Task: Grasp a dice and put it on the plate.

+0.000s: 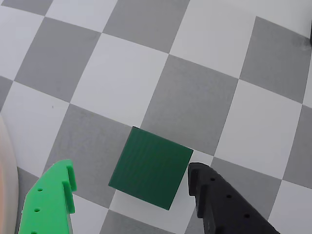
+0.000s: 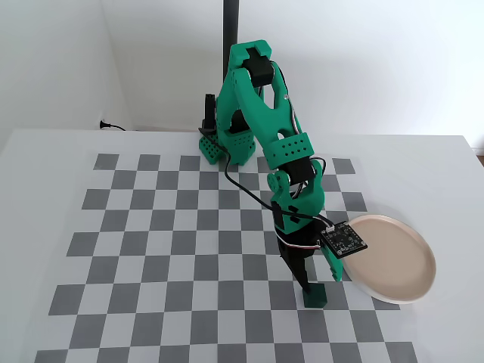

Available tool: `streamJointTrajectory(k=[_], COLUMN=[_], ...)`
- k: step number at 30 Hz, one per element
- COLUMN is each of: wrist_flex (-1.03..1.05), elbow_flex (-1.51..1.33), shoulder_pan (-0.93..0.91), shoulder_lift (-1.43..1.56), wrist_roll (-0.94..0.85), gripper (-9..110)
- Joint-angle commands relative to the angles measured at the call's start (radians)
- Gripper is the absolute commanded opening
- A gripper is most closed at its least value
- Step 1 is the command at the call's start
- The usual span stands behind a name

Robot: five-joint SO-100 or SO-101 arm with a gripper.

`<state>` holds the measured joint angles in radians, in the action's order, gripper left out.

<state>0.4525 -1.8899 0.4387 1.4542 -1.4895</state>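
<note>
The dice [image 1: 152, 168] is a small dark green cube on the checkerboard, between my two fingers in the wrist view. My gripper [image 1: 130, 178] is open. Its green finger [image 1: 51, 200] stands well left of the dice; its black finger [image 1: 214, 200] is close to the dice's right corner. In the fixed view the gripper [image 2: 321, 283] reaches down over the dice [image 2: 314, 295], which lies just left of the plate [image 2: 393, 259]. The plate is round, pale beige-pink with a white rim, and nothing is on it. Its edge [image 1: 6, 185] shows at the wrist view's left border.
The green arm [image 2: 261, 113] rises from its base at the back of the checkerboard mat [image 2: 151, 249]. A small circuit board [image 2: 342, 240] hangs by the wrist. A black pole [image 2: 230, 23] stands behind the arm.
</note>
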Motion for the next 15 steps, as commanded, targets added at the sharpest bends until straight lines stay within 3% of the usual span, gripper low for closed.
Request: streamJointTrajectory(k=[1, 13, 15], wrist_flex=[-0.035, -0.094, -0.095], elbow_flex=[0.103, 0.103, 0.103], shoulder_pan=[-0.003, 0.006, 0.006], shoulder_lift=[-0.008, -0.084, -0.086], wrist_roll=[0.012, 0.026, 0.026], gripper=[20, 19, 15])
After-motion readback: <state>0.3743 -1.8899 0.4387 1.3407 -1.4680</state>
